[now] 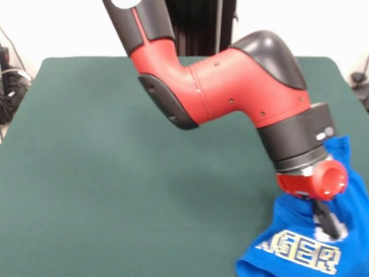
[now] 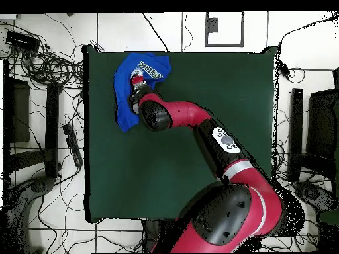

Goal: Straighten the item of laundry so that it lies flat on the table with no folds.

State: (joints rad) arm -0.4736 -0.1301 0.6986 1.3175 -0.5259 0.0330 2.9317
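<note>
Up at about eleven o'clock on the tabletop [image 2: 198, 132] in my overhead view, the item of laundry [image 2: 126, 89] sits bunched close to that corner, with nearly all of the green surface around it bare. I judge the task to be far from finished: the shirt is gathered into a rumpled heap, not spread out, and I see no sleeve laid out cleanly in either view. From the front camera the cloth rises in a ridge toward the arm's wrist, with creases running down from it, so part of the fabric looks lifted or at least pulled up off the surface. What is left, as I read it, is essentially all of the flattening: opening the body, drawing out the sleeves and taking out the folds.

My end effector [image 1: 328, 222] is down in the shirt at the wrist's five o'clock in the front view; a dark finger shows against the blue, but I cannot tell whether the fingers are spread or pinching the cloth.

The shirt itself is bright blue, with yellow-white outlined lettering showing only in part along its lower edge in the front view, the rest lost in folds. A scrap of white-grey print shows just beside the finger.
</note>
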